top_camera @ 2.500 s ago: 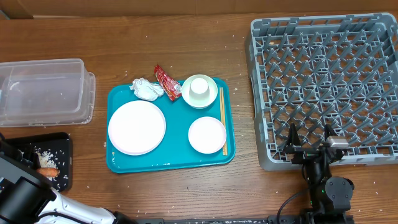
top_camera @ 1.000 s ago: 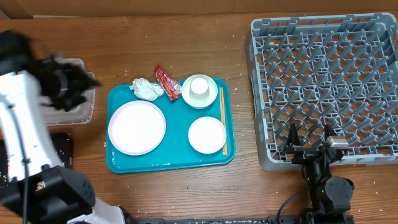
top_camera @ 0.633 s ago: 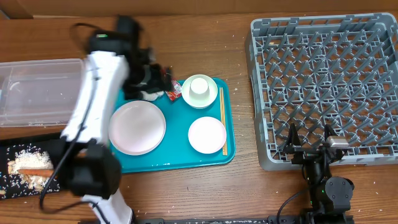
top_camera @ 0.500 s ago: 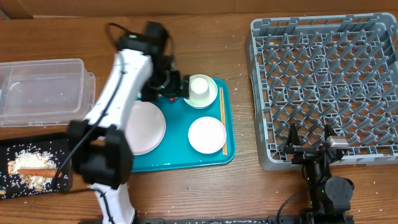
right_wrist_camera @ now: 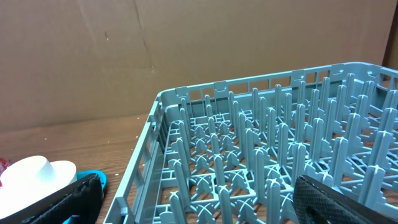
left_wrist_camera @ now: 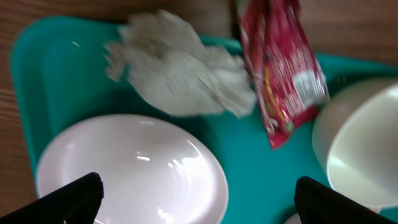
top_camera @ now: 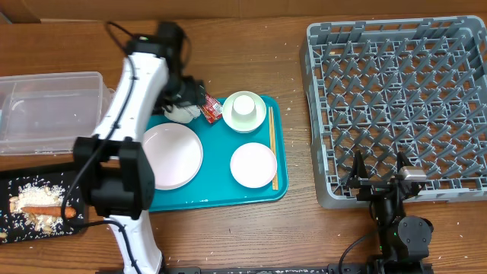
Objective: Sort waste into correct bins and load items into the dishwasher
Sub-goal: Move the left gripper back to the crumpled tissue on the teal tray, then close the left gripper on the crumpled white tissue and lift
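Note:
My left gripper hangs open just above the crumpled white tissue at the back left of the teal tray. Nothing sits between its fingertips. The red wrapper lies right of the tissue. A cup stands upside down in the bowl. The large plate, small plate and chopsticks also rest on the tray. A carrot and scraps lie in the black tray. My right gripper is open at the near edge of the grey dish rack.
The clear tub stands at the left edge, behind the black tray. The teal tray fills the table's middle. My left arm stretches from the front left across the tray's left side. Cardboard walls the back.
My left arm swung from the tub side over to the teal tray, passed over the wrapper and cup, and drew back left above the tissue. Its jaws opened wide. The right arm stayed still.

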Controlling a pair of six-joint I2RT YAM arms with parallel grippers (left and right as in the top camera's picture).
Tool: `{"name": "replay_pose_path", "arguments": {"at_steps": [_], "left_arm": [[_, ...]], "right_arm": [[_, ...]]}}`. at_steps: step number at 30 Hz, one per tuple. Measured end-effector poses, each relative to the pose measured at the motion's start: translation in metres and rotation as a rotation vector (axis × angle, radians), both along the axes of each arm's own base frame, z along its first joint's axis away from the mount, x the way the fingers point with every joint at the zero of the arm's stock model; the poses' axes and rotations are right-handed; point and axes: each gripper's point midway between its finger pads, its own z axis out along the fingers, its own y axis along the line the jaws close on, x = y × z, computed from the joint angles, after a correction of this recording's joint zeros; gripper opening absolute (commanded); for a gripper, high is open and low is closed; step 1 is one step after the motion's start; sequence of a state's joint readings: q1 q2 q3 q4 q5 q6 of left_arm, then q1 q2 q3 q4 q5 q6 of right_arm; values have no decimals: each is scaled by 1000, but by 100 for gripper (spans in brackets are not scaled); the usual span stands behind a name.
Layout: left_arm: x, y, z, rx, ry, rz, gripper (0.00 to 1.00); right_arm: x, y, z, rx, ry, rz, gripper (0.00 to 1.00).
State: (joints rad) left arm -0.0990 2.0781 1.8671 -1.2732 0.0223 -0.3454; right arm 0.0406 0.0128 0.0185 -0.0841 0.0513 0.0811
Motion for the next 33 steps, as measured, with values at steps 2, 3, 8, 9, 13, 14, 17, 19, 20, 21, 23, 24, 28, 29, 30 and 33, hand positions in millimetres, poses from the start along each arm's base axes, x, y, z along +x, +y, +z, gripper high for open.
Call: {"name": "replay_pose_path", "arguments": {"at_steps": [2,3,8,9,13,14,17,19,20,21,23,24,28,29,30,33], "left_arm": [[13,18,2,-7,-47,46,100],[15,24,2,-8,-53,61,100],[18,33,-11,-19,-32,106,100],[19,31,-17,-21,-22,102,100],[24,23,-48,-28,23,99,95],[25,21,-53,-31,26,107,91],[31,20,-57,-32,12,113,88],[32,22,-57,-22,6,120,88],[31,24,-57,-11,7,126,86],[31,25,-57,-3,8,129,83],[31,27,-57,7,7,137,75],[31,28,-57,11,8,138,73],[28,29,-58,21,20,154,68],[28,29,-59,22,23,156,66],[27,29,-59,23,25,156,64],[27,29,-59,26,28,161,50]], "right_arm": [[0,0,0,0,0,0,100],[0,0,0,0,-1,0,100],[0,0,0,0,-1,0,100],[0,0,0,0,-1,0,100],[0,0,0,0,0,0,100],[0,0,0,0,0,0,100],[0,0,0,0,0,0,100],[0,0,0,0,-1,0,100],[0,0,0,0,0,0,100],[0,0,0,0,-1,0,100],[0,0,0,0,0,0,100],[0,0,0,0,0,0,100],[0,0,0,0,0,0,100],[0,0,0,0,-1,0,100],[0,0,0,-1,0,0,100],[0,0,0,0,-1,0,100]]}}
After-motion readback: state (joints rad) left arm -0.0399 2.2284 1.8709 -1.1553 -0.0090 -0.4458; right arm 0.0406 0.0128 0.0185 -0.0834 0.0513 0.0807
